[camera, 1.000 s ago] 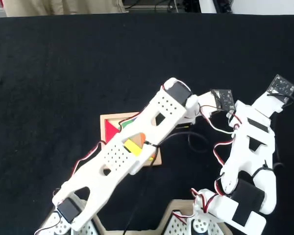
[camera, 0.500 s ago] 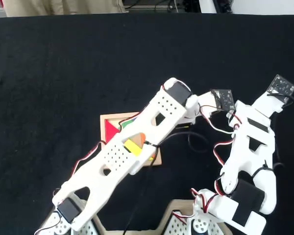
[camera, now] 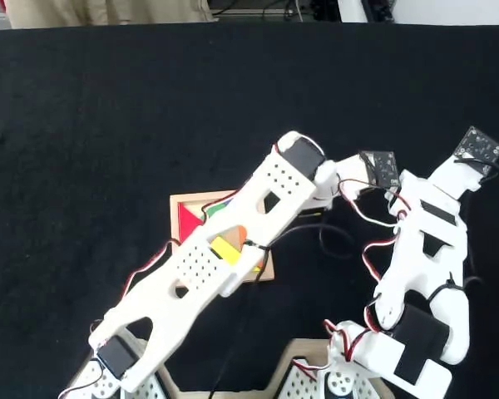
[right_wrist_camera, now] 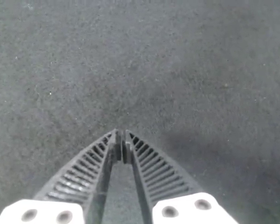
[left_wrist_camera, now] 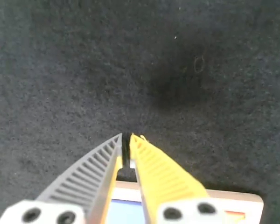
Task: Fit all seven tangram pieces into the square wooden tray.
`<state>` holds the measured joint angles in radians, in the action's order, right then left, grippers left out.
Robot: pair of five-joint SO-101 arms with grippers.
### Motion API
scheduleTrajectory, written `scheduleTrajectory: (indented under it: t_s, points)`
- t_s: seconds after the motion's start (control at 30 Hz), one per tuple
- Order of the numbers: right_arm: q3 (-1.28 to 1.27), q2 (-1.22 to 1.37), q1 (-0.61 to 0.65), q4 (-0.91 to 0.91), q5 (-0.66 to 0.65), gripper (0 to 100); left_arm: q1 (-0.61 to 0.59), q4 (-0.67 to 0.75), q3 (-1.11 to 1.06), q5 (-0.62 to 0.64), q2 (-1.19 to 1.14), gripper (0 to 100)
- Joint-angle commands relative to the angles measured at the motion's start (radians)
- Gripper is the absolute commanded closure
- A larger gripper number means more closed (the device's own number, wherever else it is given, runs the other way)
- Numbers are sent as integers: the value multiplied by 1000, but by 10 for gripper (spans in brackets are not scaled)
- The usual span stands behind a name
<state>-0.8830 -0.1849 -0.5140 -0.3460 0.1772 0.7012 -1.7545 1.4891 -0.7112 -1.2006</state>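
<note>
— How is the left gripper (left_wrist_camera: pixel 126 138) held?

— It is shut tip to tip, the grey and yellow fingers pressed together, and nothing is held between them. The right gripper (right_wrist_camera: pixel 121 142) is likewise closed on nothing, above bare black cloth (right_wrist_camera: pixel 186 70).

— Where is the wooden tray (camera: pixel 180 202) found from the left gripper?

— Behind the fingertips, toward the wrist side. Its pale rim (left_wrist_camera: pixel 233 198) is seen running across the line along which the gripper points, so the tips are aimed past the tray and not into it. A pull-back would be called for before anything in the tray could be reached.

— Which arm is better placed?

— The left arm (camera: pixel 233 241) is laid right across the tray. The right gripper is kept well apart from it.

— How is the tray filled?

— A red triangle (camera: pixel 186 221), a green piece (camera: pixel 217 208), an orange piece (camera: pixel 238 235) and a yellow piece (camera: pixel 225 248) are seen beside the arm, and a blue piece (left_wrist_camera: pixel 123 206) just behind the left gripper. Whether all seven are seated cannot be told, since much of the tray is covered by the arm.
</note>
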Motion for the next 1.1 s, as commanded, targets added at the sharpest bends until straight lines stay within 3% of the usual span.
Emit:
scheduleTrajectory:
  t_s: [0.0, 0.47, 0.77, 1.07]
  points:
    - [21, -36, 18, 23, -12, 984, 18, -5, 65, 12, 57, 956]
    - [21, -36, 18, 23, -12, 984, 5, -6, 64, 95, 244, 958]
    - [21, -38, 18, 20, -12, 984, 4, -8, 64, 232, 399, 956]
    - [21, -41, 18, 18, -12, 984, 4, -8, -5, 308, 727, 957]
